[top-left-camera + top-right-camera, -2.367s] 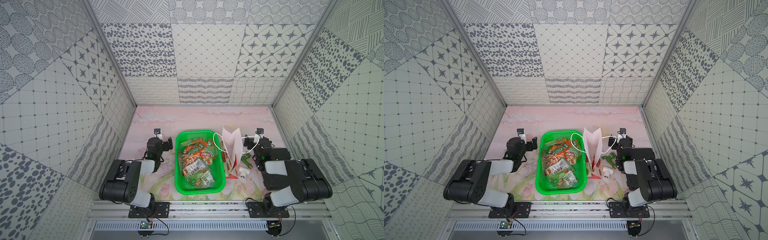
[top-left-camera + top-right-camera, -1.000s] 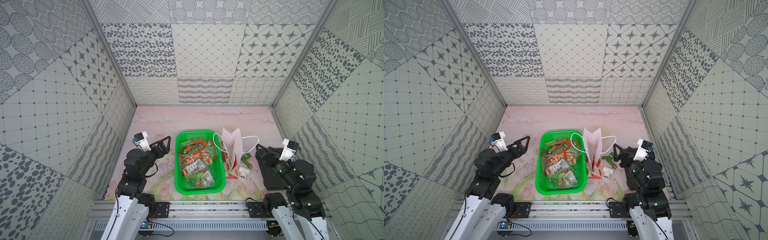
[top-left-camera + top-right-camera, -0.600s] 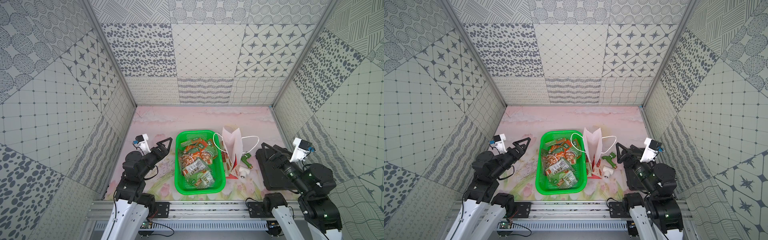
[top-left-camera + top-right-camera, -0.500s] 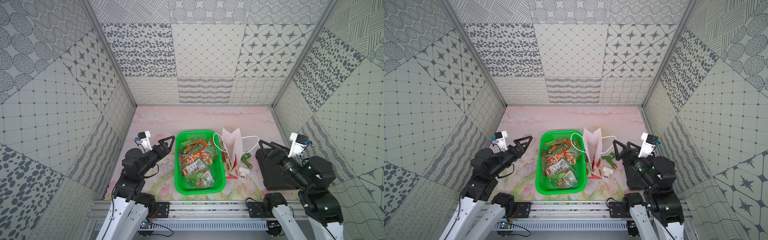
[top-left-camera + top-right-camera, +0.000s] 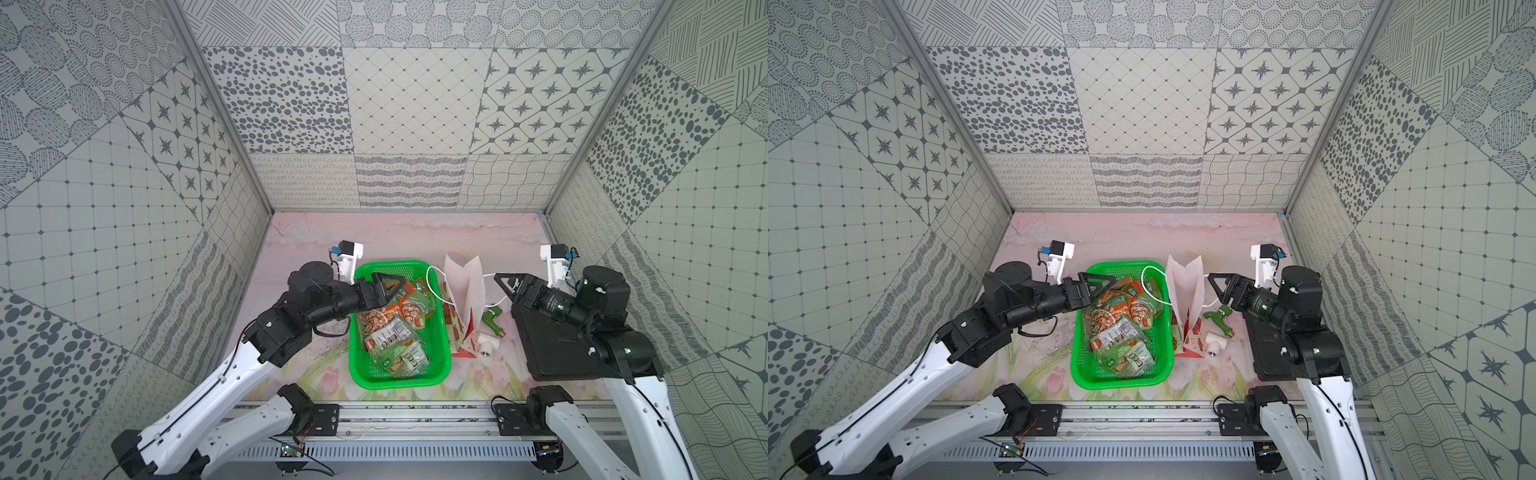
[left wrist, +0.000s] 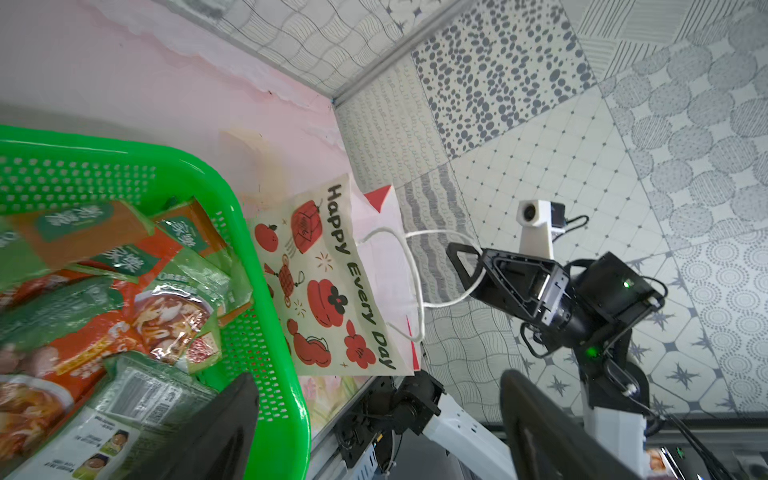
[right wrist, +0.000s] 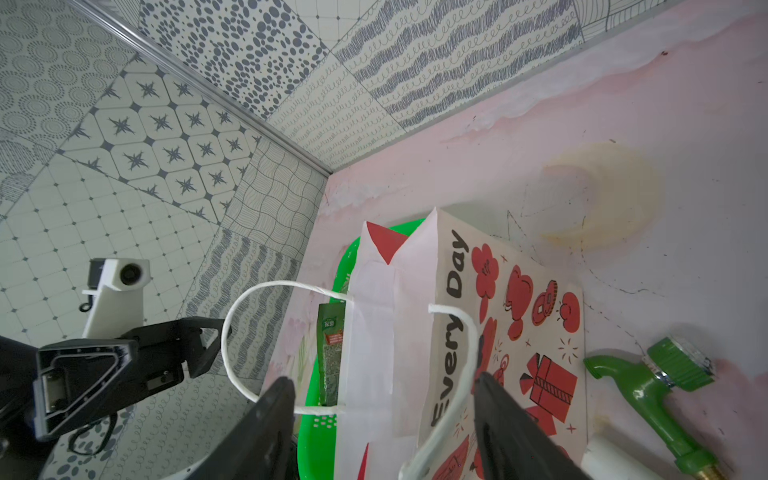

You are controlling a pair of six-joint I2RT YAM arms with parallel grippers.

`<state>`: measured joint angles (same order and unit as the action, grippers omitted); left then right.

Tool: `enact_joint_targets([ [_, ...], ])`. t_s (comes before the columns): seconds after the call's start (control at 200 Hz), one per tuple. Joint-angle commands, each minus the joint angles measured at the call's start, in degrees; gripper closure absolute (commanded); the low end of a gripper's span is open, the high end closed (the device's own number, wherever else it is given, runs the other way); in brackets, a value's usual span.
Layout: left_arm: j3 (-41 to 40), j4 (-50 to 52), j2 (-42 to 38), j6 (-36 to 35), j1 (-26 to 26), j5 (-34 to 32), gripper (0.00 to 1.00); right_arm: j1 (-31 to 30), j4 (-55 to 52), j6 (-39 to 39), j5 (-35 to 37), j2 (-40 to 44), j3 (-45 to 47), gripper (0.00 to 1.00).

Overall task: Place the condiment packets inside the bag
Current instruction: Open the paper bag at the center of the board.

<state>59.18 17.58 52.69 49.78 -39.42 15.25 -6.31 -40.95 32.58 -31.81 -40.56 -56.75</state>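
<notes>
Packets (image 6: 83, 291) blurred + edge-cut, L wrist; basket (image 7: 318, 444) mostly behind bag (image 7: 382, 332), bag base edge-cut, R wrist.

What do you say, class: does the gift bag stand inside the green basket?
No, the gift bag stands on the pink table beside the green basket, outside its rim.

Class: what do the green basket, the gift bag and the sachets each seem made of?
Green perforated basket: likely moulded plastic, with a glossy rim. Tall printed gift bag: matte paper with creased folds. Flat green-and-orange condiment packets: probably plastic film, shiny and crinkled.
</notes>
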Motion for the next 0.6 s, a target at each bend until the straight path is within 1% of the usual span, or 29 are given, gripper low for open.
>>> enact_joint_targets([
  [0.0, 9.33, 9.72, 9.65, -6.88, -7.01, -4.73, 0.17, -0.15, 0.74, -0.74, -2.37, -1.47, -0.88, 0.44],
  [0.05, 11.84, 11.29, 12.55, -7.62, -8.41, -4.99, 0.21, -0.11, 0.7, -1.14, -2.54, -2.29, -1.07, 0.52],
  [0.16, 16.71, 14.64, 18.12, -8.79, -10.77, -6.81, 0.3, -0.44, 0.7, -1.59, -3.09, -4.22, -1.49, 0.65],
  [0.22, 18.78, 15.59, 20.37, -9.21, -11.61, -7.09, 0.36, -0.84, 0.7, -1.81, -2.82, -5.09, -1.86, 0.7],
  [0.355, 23.49, 18.91, 24.99, -10.36, -12.66, -8.41, 0.54, -1.54, 0.78, -1.99, -1.95, -6.44, -3.27, 0.8],
  [0.425, 26.1, 21.82, 26.98, -11.42, -12.89, -9.78, 0.69, -1.6, 0.65, -2.04, -0.97, -6.84, -4.25, 0.86],
  [0.465, 27.68, 23.86, 27.89, -12.22, -12.87, -11.72, 0.8, -1.6, 0.4, -2.24, 0.17, -7.12, -4.98, 0.9],
  [0.505, 29.43, 25.77, 28.61, -13.14, -12.87, -14.04, 0.89, -1.6, -0.06, -2.58, 1.65, -7.4, -5.81, 0.92],
  [0.575, 32.5, 29.44, 29.81, -14.93, -12.89, -19.06, 1.0, -1.6, -1.18, -3.47, 5.14, -8.1, -7.54, 0.95],
  [0.595, 33.35, 30.45, 30.19, -15.48, -12.87, -20.35, 1.0, -1.6, -1.39, -3.64, 5.89, -8.27, -7.85, 0.95],
])
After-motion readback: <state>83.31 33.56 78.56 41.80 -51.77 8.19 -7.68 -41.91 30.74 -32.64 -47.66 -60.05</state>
